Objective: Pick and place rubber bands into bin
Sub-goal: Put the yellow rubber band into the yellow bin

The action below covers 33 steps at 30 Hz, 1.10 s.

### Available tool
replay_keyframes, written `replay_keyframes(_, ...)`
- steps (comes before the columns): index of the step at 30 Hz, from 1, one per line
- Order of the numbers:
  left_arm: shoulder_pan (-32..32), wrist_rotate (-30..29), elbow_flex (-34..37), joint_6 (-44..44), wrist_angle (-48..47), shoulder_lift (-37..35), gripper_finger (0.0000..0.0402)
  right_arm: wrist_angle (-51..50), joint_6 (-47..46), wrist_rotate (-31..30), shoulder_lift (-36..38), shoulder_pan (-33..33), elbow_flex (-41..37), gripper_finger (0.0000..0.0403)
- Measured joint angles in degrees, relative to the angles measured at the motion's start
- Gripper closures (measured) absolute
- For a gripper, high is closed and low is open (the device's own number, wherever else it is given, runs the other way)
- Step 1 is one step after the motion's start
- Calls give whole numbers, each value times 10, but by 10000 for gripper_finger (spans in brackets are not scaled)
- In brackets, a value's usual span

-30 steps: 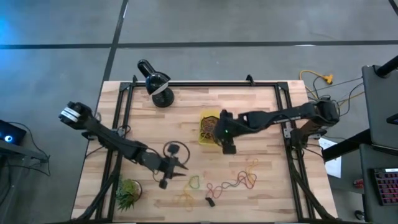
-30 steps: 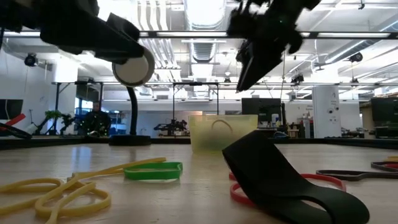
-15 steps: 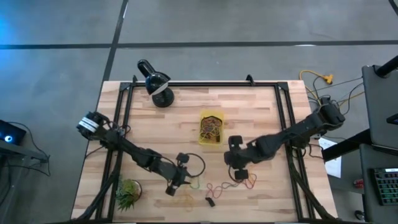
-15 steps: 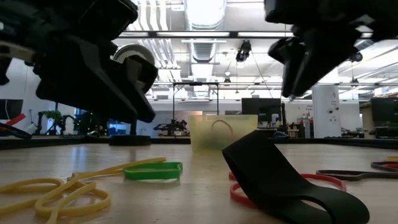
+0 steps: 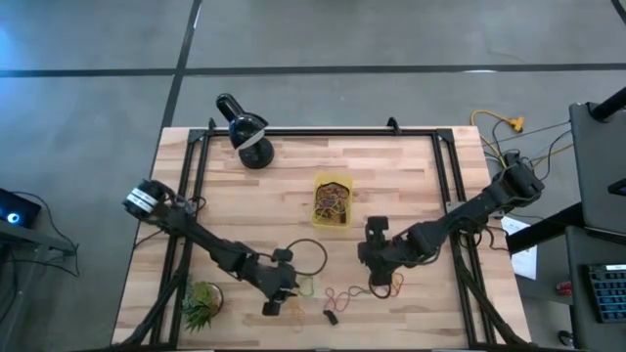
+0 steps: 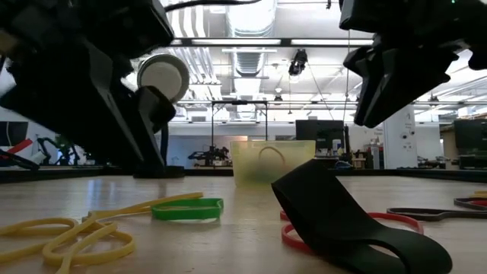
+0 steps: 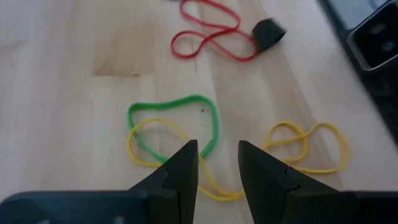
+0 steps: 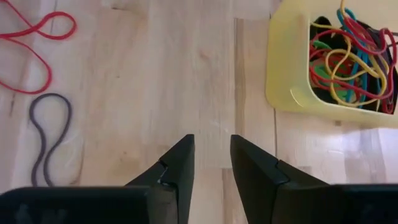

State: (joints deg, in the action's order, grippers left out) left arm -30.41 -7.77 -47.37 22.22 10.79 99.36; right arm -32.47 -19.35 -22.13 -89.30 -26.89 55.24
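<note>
Beneath left gripper [image 7: 217, 163], green rubber band [image 7: 177, 118]

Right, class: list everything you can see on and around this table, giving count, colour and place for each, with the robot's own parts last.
bin: one, yellow, table centre, holding mixed-colour bands.
loose rubber bands: several; green, yellow, red, dark grey; near table edge, between the grippers.
black strip: one, beside a red band.
lamp: one, black, far left corner.
plant: one, green, near left corner.
left gripper: dark, open, empty, above the green and yellow bands.
right gripper: dark, open, empty, over bare wood near the bin.
</note>
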Motion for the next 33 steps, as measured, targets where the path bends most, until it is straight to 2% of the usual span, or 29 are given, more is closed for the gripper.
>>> replay_keyframes(18, -5, -2, -4, 37, -8, 33, 304, 3, -2, -1, 0, 0, -3, 330)
replay_keyframes(27, -7, 2, -7, 45, -1, 45, 306, 9, -2, -1, 0, 0, -3, 324)
replay_keyframes(30, -7, -4, -7, 44, -4, 45, 324, 12, -1, -1, 0, 0, -3, 323)
replay_keyframes(33, -6, -9, -7, 37, -7, 45, 365, 12, 0, 0, 0, 0, -3, 327)
